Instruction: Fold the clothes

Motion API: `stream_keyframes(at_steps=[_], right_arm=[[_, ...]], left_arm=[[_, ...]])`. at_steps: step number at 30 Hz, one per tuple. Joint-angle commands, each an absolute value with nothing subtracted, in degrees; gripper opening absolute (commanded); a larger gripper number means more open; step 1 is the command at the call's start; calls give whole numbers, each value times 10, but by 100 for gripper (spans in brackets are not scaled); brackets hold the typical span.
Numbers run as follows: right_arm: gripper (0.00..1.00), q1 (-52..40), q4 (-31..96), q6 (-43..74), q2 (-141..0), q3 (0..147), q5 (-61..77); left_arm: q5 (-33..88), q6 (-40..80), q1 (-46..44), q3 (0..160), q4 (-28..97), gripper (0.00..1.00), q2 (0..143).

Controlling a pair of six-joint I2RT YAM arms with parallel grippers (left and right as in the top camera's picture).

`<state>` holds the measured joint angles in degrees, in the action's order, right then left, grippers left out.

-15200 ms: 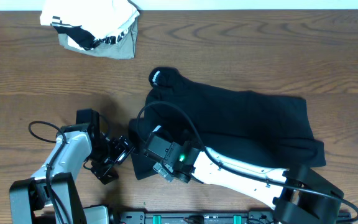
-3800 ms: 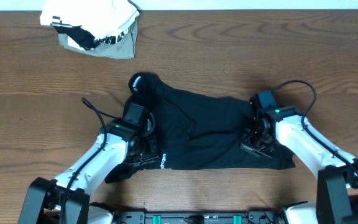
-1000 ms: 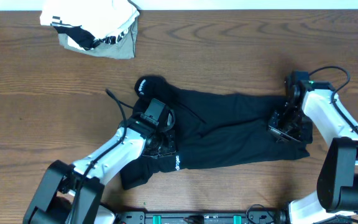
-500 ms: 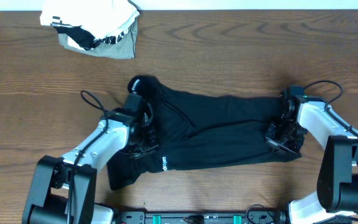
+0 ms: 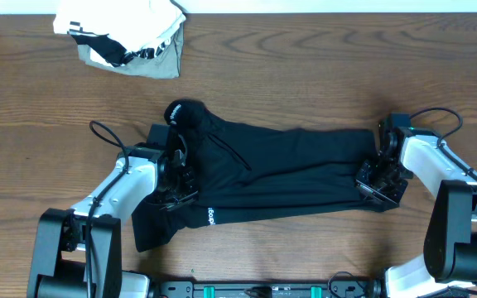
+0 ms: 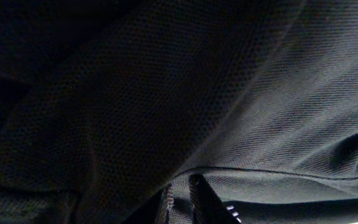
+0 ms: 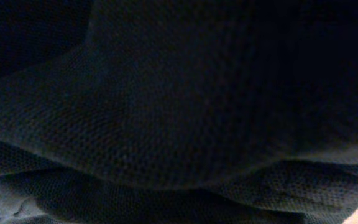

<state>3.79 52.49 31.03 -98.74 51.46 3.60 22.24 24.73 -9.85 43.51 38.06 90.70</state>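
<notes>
I see the black clothes (image 5: 288, 178) stretched left to right across the middle of the worktop (image 5: 305, 74), with a small white logo (image 5: 209, 217) near the front edge on the left. My left end effector (image 5: 175, 184) sits on the left end, clenched on a gather of the fabric. Its wrist view shows cloth bunched at the fingers (image 6: 199, 198). My right end effector (image 5: 378, 180) rests on the right end. Its camera shows only dark cloth, so I cannot tell whether it is grasping. A white-and-grey bundle (image 5: 127, 37) lies well apart at the far left corner.
</notes>
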Motion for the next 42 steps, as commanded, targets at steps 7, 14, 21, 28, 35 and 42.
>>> stream_keyframes(at_steps=[7,14,21,28,35,42], right_arm=[[1,58,591,317,-986,564,-16],[4,57,652,316,-966,628,-32],[38,56,626,261,-955,661,39],[99,55,605,183,-955,739,114],[99,52,587,184,-955,793,145],[99,51,592,197,-960,793,144]], left_arm=[[158,206,-88,444,431,15,878],[158,201,-88,449,452,17,771],[158,202,-88,472,427,68,693],[158,202,-87,606,436,76,732],[158,255,-60,730,436,77,890],[191,331,-24,771,415,78,1029]])
